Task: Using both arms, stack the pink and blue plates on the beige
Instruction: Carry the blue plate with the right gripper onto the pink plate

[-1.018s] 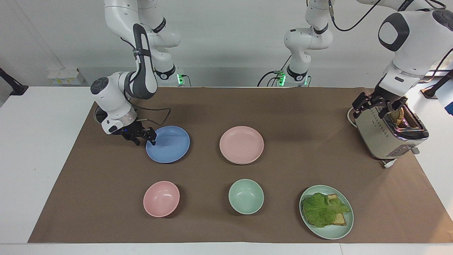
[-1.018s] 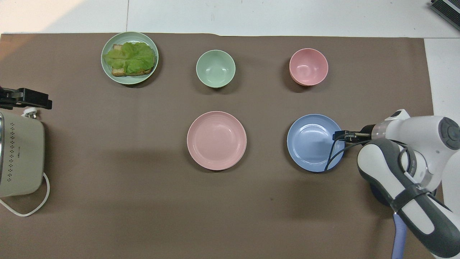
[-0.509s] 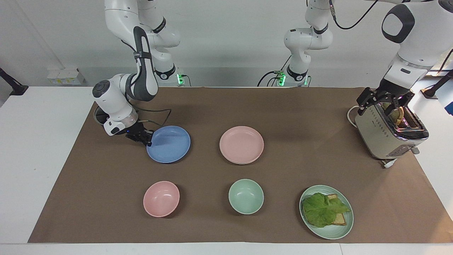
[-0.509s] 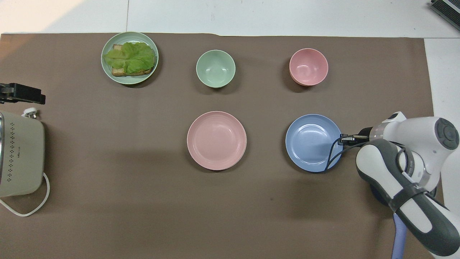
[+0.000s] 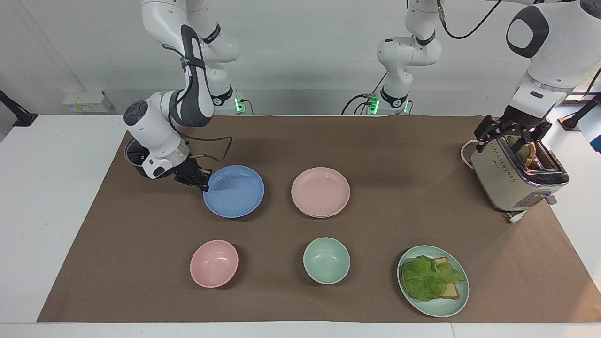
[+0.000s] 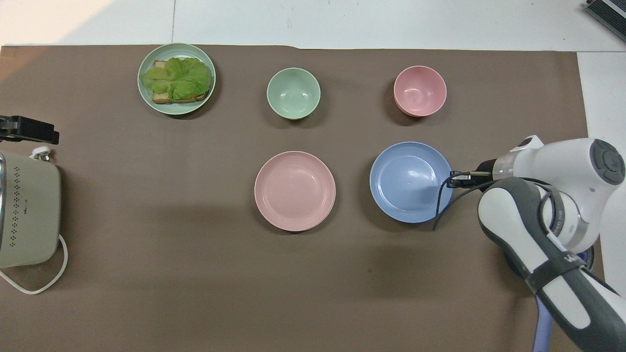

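Right claw [image 5: 203, 180] pinches the blue plate [image 5: 234, 191] at its 9 o'clock rim, raised for carrying; pink plate [image 5: 320, 192] rests mid-counter, seemingly already on the beige; left claw [image 5: 512, 136], spread, waits over the toaster [image 5: 516, 177]

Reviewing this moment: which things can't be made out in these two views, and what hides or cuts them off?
- Beige plate: only a pale sliver under the pink plate; both views, covered by it.
- Left gripper over the toaster: overhead view's edge cuts both off.
- What is in the toaster slot: too small, facing view.
- Right gripper on the blue plate rim: fingertips too small, both views.
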